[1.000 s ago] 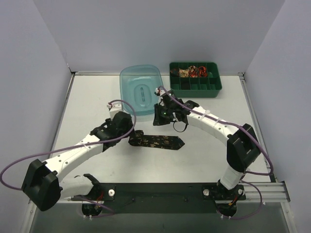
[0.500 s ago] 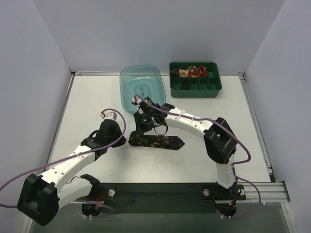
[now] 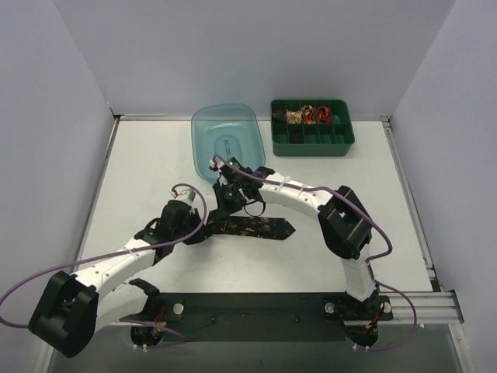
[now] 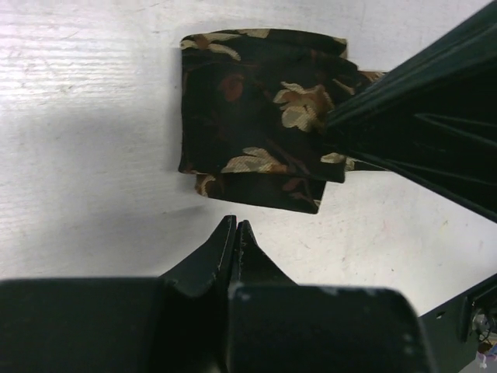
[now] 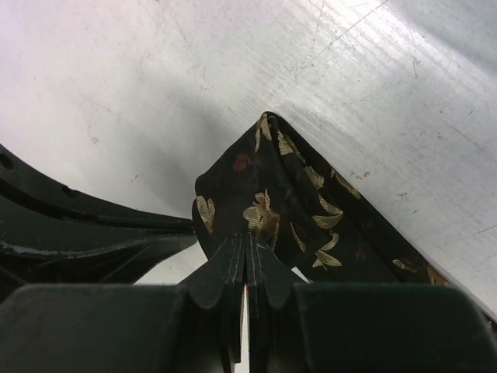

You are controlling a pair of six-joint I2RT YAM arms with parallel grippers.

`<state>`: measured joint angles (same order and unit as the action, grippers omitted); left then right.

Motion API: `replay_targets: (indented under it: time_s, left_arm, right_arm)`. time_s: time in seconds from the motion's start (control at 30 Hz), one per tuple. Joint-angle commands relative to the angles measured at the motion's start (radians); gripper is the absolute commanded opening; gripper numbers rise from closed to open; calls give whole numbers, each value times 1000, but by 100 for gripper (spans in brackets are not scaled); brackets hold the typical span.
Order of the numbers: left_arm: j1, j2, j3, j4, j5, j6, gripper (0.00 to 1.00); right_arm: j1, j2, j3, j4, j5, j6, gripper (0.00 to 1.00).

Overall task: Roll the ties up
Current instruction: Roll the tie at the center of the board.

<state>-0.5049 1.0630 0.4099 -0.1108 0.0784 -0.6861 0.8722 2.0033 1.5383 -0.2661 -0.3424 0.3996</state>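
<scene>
The tie [image 3: 252, 227] is lying mid-frame, long axis running left to right, folded end leftmost. The left claw [image 4: 234, 225], pressed together, is sitting just beside that fold. The right claw [image 5: 247, 241], likewise pressed together, is touching it from above.

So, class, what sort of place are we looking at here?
Probably a robot lab test cell: a white table boxed in by blank panels, two arms bolted at its near edge, one patterned tie laid out.
</scene>
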Motion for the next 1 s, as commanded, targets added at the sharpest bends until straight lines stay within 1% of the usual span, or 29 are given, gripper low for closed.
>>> replay_targets:
  time_s: [0.0, 0.17, 0.3, 0.4, 0.7, 0.97]
  left_arm:
    - [-14, 8, 0, 95, 52, 22, 0]
    - [-46, 78, 1, 198, 60, 17, 0]
    - [-87, 147, 12, 238, 43, 5, 0]
    - [-96, 178, 20, 261, 18, -6, 0]
    - [-122, 204, 3, 362, -64, -36, 0]
    - [-127, 274, 1, 433, -71, -36, 0]
  right_arm:
    - [2, 6, -21, -25, 39, -5, 2]
    - [-6, -4, -49, -25, 57, -10, 2]
    - [-15, -14, -75, -22, 63, -11, 1]
    - [-18, -12, -87, -15, 60, -11, 1]
    - [-22, -24, -98, -10, 60, -15, 1]
    - [-39, -37, -106, -9, 48, -27, 1]
